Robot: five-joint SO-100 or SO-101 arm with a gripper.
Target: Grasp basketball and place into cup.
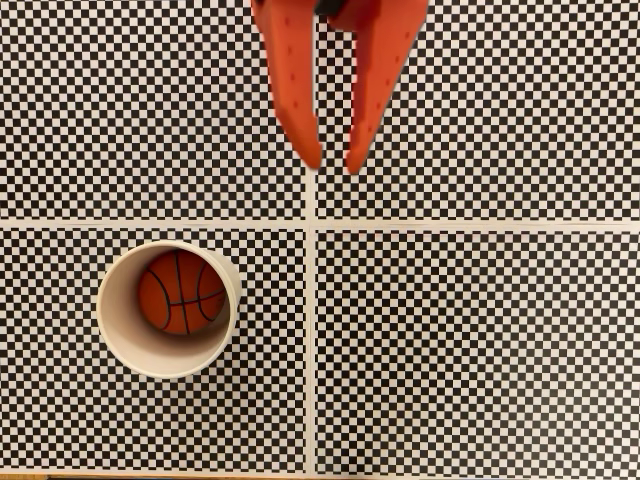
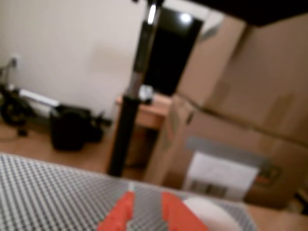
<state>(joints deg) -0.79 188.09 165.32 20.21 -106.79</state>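
In the fixed view the small orange-brown basketball [image 1: 181, 292] lies inside the cream-white cup [image 1: 116, 335], which stands upright on the checkered mat at the lower left. My orange gripper [image 1: 333, 162] hangs from the top edge, well up and to the right of the cup. Its two fingers taper to tips a small gap apart with nothing between them. In the wrist view the gripper [image 2: 147, 201] shows at the bottom edge, blurred, with a pale rounded shape, probably the cup [image 2: 211, 212], just to its right.
The black-and-white checkered mat [image 1: 470, 330] covers the table, split by pale lines into four panels. Beyond the table in the wrist view stand a black pole [image 2: 130, 115], cardboard boxes [image 2: 240, 130] and a dark bag on the floor.
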